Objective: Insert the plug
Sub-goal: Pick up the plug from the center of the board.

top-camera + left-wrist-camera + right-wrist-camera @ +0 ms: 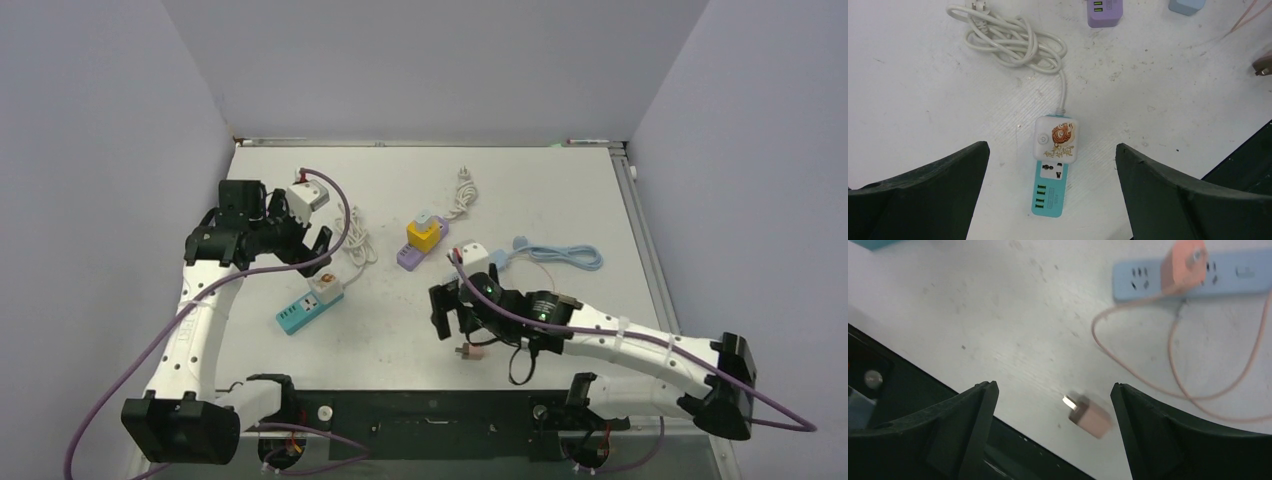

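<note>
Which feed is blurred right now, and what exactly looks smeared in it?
Right wrist view: blur smears the pink plug, and the blue power strip is soft. Left wrist view: sharp, the tiger print on the teal power strip reads clearly. Top view: even light, no glare.

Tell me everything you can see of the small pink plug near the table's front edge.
The pink plug is a small blocky piece, plastic-looking, with a short silvery tip pointing up-left in the right wrist view. It lies on the white table near its front edge, between the open right hand's fingers in that view, untouched. Blurred; no cable discernible on it.
</note>
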Available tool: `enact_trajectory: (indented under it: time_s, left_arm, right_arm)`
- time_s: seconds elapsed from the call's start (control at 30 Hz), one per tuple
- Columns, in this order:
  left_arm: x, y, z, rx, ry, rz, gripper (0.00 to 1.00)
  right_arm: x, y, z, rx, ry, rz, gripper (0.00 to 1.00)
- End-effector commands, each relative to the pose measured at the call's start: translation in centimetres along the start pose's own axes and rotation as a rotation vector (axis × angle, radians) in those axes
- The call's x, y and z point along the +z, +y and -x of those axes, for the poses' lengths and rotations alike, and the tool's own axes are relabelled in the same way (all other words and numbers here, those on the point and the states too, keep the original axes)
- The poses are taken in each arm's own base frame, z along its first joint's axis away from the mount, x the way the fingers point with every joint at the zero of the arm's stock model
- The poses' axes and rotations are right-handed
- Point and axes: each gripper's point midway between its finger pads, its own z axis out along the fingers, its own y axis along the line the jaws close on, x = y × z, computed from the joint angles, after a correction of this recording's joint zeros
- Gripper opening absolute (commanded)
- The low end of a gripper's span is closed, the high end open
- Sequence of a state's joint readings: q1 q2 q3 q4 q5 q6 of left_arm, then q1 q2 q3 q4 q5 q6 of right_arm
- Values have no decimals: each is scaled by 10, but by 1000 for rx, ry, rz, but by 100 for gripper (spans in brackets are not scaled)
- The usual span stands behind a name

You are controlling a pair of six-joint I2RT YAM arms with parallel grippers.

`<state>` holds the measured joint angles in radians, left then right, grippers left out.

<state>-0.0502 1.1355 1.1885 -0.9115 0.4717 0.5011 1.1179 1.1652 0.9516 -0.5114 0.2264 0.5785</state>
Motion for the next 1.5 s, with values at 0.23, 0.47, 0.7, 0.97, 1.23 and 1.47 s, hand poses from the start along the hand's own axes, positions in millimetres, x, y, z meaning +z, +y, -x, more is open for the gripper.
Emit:
enact_trajectory:
  time_s: [0.23, 0.47, 0.7, 0.97, 1.23, 1.47]
  left_arm:
    - [-17, -9, 11, 23, -52, -6, 96]
    - [-18, -11, 13, 42, -60, -18, 96]
    - [-18, -11, 12, 52, -54, -19, 96]
    - [-16, -11, 9, 39, -46, -21, 96]
    - [-16, -10, 8, 52, -43, -14, 96]
    - [-14, -9, 7, 55, -45, -12, 96]
  right_arm:
    - [-17, -57, -80, 113, 74, -134, 90]
    - [8, -57, -102, 99, 144, -171, 90]
    - [11, -49, -106, 98, 144, -109, 90]
    - [20, -40, -132, 89, 216, -38, 93]
    - [26, -30, -142, 63, 270, 7, 98]
    - [31, -18, -146, 49, 331, 30, 93]
